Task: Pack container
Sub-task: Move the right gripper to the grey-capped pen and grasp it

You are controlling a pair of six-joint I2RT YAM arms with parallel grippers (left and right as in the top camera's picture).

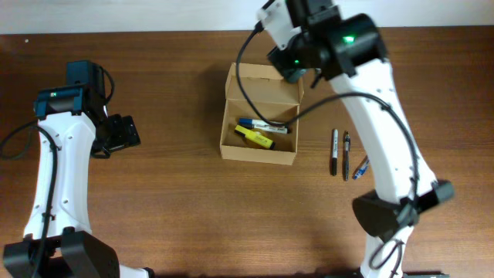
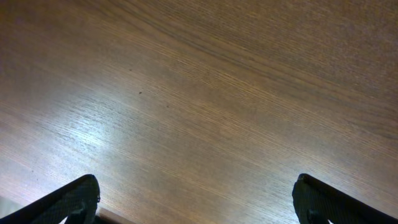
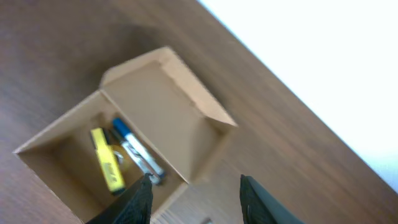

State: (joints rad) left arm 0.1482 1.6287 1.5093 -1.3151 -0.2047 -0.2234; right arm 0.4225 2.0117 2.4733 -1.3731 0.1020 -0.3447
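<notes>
**Three Pens Out, Right Arm Best Placed**

Starting at the left with the left gripper (image 2: 196,186): spread fully wide, clasping nothing, parked over the bare brown wooden table (image 2: 199,93), well apart from everything in play.

Moving to centre, onto the small tan-brown cardboard container (image 1: 258,154): lid flap standing up on the far side, long axis running left to right. Already loaded with a blue-capped marker (image 1: 248,122), a yellow highlighter (image 1: 255,137) and possibly a dark marker beside them, all lying roughly along that axis.

Up over the container's far right corner, the right gripper (image 3: 193,186): fingers parted, empty between them, looking down into the box.

Further right, on the table: a slim black pen (image 1: 335,150), a second black pen (image 1: 346,154) just beside it, and a short blue pen (image 1: 360,167) beyond. Black pair pointing near-to-far, crosswise to the box.

Likely next: a swing right and nearer for the closest black pen. Plainly a right-arm job, then a quarter turn to match the box.
</notes>
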